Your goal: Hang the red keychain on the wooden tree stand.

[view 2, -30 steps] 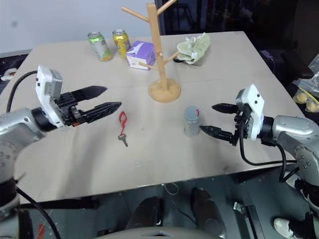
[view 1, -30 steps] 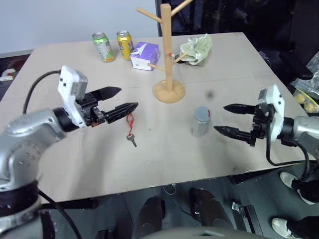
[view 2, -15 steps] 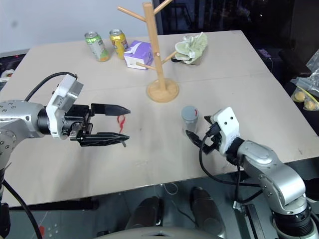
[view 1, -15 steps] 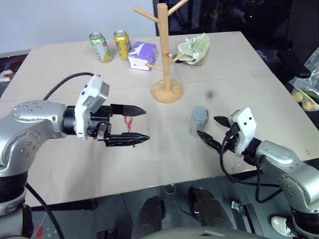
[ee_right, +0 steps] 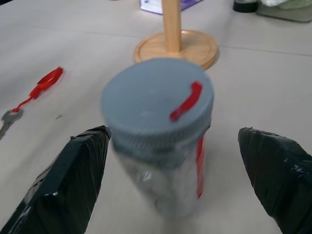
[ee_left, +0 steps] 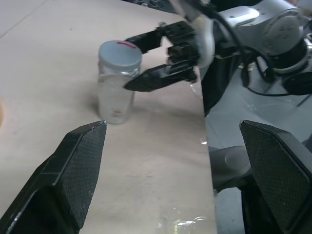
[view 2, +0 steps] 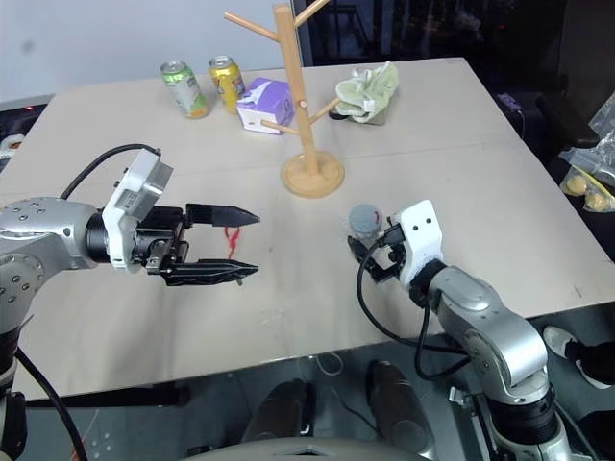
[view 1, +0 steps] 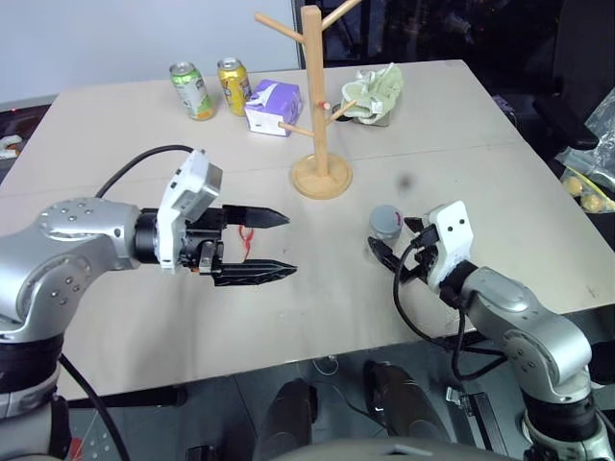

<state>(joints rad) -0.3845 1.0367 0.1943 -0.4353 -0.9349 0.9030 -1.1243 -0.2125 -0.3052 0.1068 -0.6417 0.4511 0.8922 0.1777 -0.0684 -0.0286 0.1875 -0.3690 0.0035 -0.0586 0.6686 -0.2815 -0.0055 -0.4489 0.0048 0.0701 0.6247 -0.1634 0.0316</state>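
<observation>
Lying flat on the bench [view 1: 144, 317], the red keychain [ee_right: 34, 95] is sitting partly hidden behind the left gripper [view 1: 281, 246], whose fingers are standing spread above it. The right gripper [view 2: 363, 245] is standing spread around a clear jar with a grey lid [ee_right: 158, 146]. The wooden tree stand [view 1: 319, 115] is standing upright farther back.

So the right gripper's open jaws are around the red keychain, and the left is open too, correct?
Not quite. The right gripper has its open jaws around the grey-lidded jar; the red keychain lies apart on the table, as the right wrist view shows. The left gripper is open too.
</observation>
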